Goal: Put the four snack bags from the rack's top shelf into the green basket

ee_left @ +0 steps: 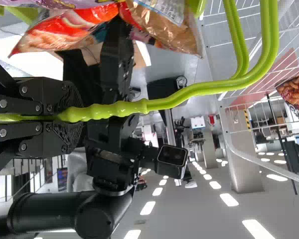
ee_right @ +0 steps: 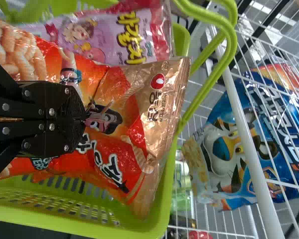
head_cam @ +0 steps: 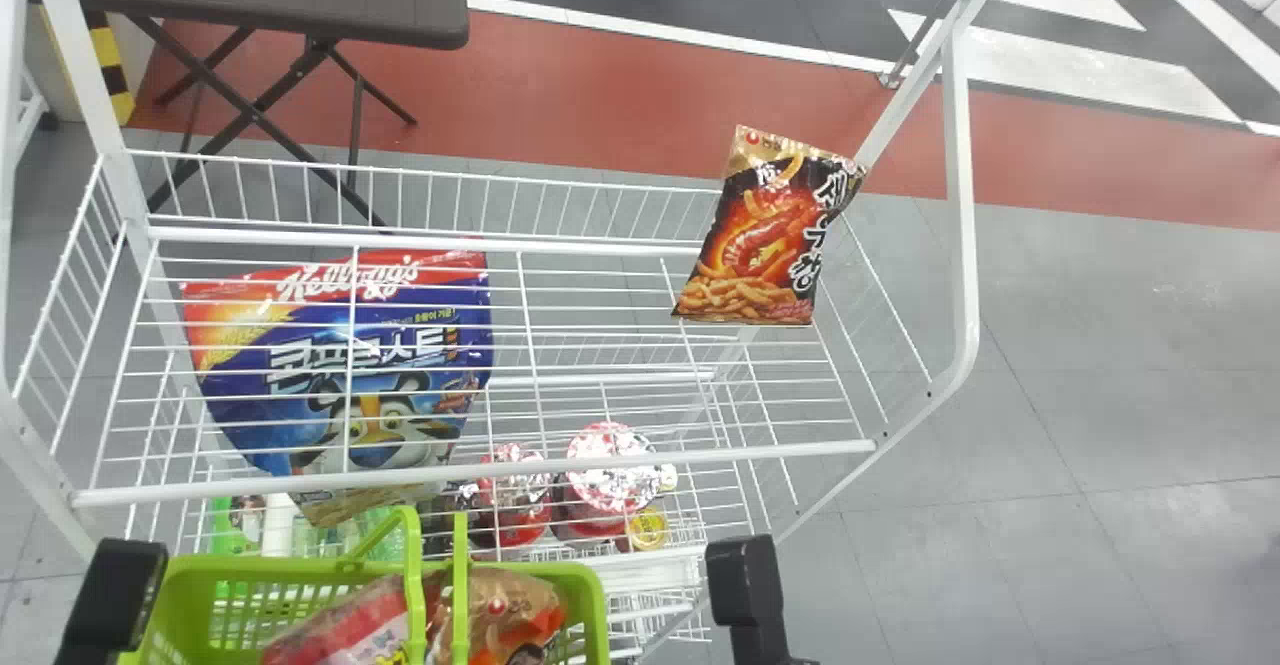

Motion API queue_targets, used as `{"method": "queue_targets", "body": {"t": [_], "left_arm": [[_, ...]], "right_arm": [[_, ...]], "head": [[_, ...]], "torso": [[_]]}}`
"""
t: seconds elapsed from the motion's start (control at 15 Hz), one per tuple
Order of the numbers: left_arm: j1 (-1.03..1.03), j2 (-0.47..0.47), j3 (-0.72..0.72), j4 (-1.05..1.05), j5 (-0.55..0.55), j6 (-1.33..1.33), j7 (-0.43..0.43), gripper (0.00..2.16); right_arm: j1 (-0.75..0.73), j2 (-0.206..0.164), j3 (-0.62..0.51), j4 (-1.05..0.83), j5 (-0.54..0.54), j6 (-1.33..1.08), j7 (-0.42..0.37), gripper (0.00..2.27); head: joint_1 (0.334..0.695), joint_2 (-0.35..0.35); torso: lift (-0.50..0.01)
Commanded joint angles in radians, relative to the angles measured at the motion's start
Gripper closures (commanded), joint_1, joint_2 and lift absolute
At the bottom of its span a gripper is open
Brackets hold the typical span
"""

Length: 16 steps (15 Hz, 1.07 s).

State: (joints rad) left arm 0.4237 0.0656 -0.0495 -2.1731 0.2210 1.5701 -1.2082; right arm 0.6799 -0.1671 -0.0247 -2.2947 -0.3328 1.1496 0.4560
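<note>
The handle point(ee_left: 189, 95) of the green basket point(head_cam: 595, 610) is clamped by the left gripper point(ee_left: 75, 115), likely for steadiness. Inside the basket, an orange snack bag point(ee_right: 134, 124) is pinched by the right gripper point(ee_right: 84, 119), seemingly for placing; beyond, a black snack bag point(head_cam: 765, 235) is racked.

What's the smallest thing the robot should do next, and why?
Probably ease open the right gripper to let the orange snack bag settle: its fingers look closed on that bag, which already lies within the green basket's walls. The left gripper has the basket handle, which should help keep things steady.
</note>
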Motion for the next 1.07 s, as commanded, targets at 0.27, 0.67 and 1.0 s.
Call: {"method": "queue_targets", "body": {"t": [0.27, 0.67, 1.0], "left_arm": [[0.001, 0.000, -0.001, -0.011, -0.003, 0.001, 0.003, 2.15], [0.004, 0.002, 0.000, -0.017, -0.002, 0.001, 0.003, 2.15], [0.007, 0.000, -0.004, -0.017, -0.003, 0.001, 0.003, 2.15]], "right_arm": [[-0.039, -0.032, 0.212, 0.054, 0.130, 0.012, -0.053, 2.17], [0.017, -0.069, 0.077, -0.051, 0.092, 0.043, -0.145, 0.42], [0.041, -0.054, -0.047, -0.149, 0.005, 0.114, -0.120, 0.05]], "head": [[0.695, -0.278], [0.695, -0.350], [0.695, -0.350]], "torso": [[0.000], [0.000], [0.000]]}}
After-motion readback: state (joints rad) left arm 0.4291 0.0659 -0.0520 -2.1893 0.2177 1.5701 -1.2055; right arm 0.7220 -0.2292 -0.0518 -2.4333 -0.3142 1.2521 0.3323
